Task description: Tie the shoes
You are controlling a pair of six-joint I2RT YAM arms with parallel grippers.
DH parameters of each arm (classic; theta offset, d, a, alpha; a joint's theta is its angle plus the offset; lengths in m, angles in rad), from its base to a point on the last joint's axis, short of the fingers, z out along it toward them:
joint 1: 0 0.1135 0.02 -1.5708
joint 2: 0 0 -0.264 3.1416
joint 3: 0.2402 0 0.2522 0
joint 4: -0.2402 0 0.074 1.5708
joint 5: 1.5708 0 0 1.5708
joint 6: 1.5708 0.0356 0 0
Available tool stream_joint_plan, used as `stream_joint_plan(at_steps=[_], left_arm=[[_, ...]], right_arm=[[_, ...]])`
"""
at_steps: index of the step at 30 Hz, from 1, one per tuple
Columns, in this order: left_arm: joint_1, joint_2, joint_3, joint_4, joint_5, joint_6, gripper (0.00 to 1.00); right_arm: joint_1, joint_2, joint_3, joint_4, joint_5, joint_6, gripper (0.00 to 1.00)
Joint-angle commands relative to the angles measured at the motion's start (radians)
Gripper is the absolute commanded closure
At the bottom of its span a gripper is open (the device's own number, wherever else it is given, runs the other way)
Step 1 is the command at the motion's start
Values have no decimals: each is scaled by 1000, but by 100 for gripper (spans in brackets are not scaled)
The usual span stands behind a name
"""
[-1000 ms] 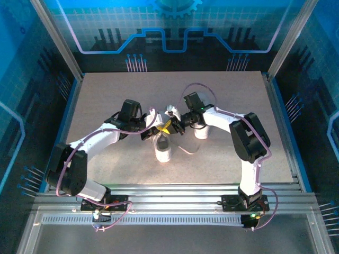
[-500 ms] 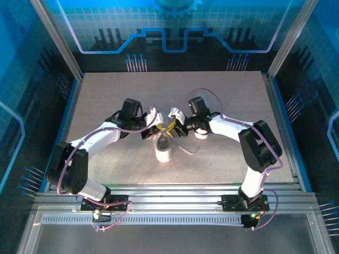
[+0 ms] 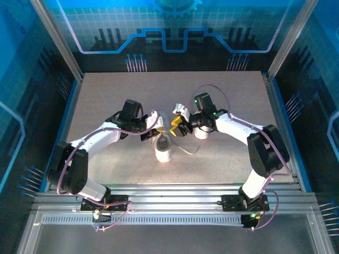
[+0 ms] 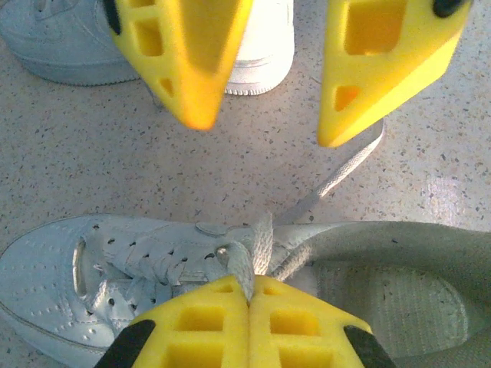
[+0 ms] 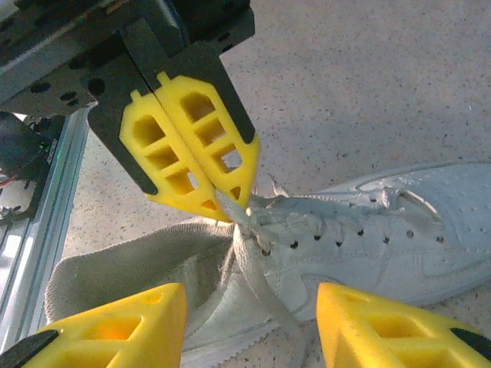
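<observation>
One white shoe (image 3: 163,150) lies mid-table with its heel toward the near edge. Its laced top (image 4: 115,257) and grey inside show in the left wrist view. My left gripper (image 3: 158,128) hangs over its tongue, shut on a pale lace (image 4: 244,270) that rises from the top eyelets. My right gripper (image 3: 177,127) stands open just right of it, its yellow fingers (image 4: 192,61) apart with nothing between them. A second lace end (image 5: 270,300) falls slack over the shoe's side onto the table. The other shoe (image 3: 201,132) sits under my right forearm.
A loose lace tail (image 3: 186,150) trails right of the near shoe. The aluminium rail (image 3: 169,193) with both arm bases runs along the near edge. Blue panels and metal posts (image 3: 55,39) wall in the speckled tabletop (image 3: 106,95).
My right gripper has opened, let go of the lace and drawn back to the right. My left gripper has stayed shut on its lace, almost still.
</observation>
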Motion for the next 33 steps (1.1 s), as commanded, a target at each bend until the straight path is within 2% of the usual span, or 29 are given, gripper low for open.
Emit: stream_joint_plan(at_steps=[1,13,23,25,30,33], left_arm=[[-5,-24,29,-42,35,60,100],[-5,-17,48,-62,51,81,100],[-5,-3,71,-81,57,93,100],[-5,0,75,-89,57,97,100],[-5,10,84,-101,57,100,100],[-5,16,81,-98,57,97,100]], right_arm=[[13,17,57,-14,-40,-59,52],[71,122,212,-203,-21,-272,53],[81,178,282,-307,7,-348,58],[84,181,291,-315,7,-352,65],[88,174,283,-286,6,-330,90],[90,156,254,-248,7,-305,96]])
